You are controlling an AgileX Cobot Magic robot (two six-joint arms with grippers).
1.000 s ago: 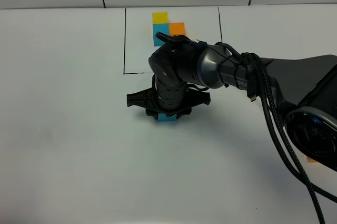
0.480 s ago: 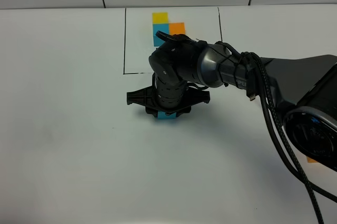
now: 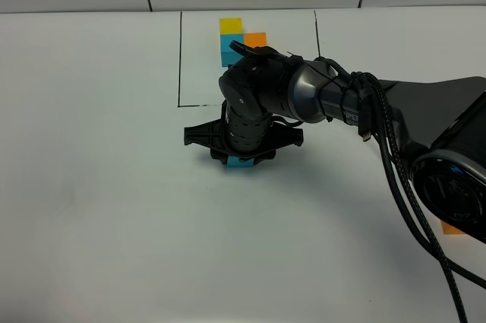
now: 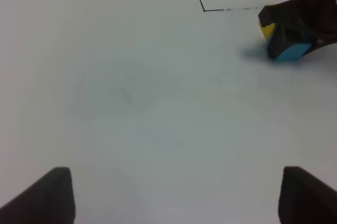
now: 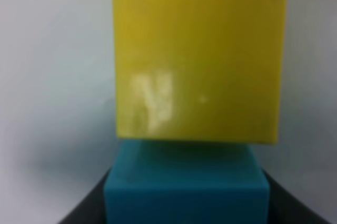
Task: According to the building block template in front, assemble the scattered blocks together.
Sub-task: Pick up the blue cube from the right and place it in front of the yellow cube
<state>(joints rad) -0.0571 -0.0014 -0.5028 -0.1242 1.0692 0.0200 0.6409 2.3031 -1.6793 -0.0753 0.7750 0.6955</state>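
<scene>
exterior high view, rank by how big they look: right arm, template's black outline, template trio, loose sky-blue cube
1. right arm
2. black outline
3. template trio
4. sky-blue cube, mostly hidden by the arm, so ranked on what shows

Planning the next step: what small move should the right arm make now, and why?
Probably move the right gripper on toward the yellow block: its sky-blue block still looks a small gap away from it, not yet like the pair in the template, while the orange block lies apart.
</scene>
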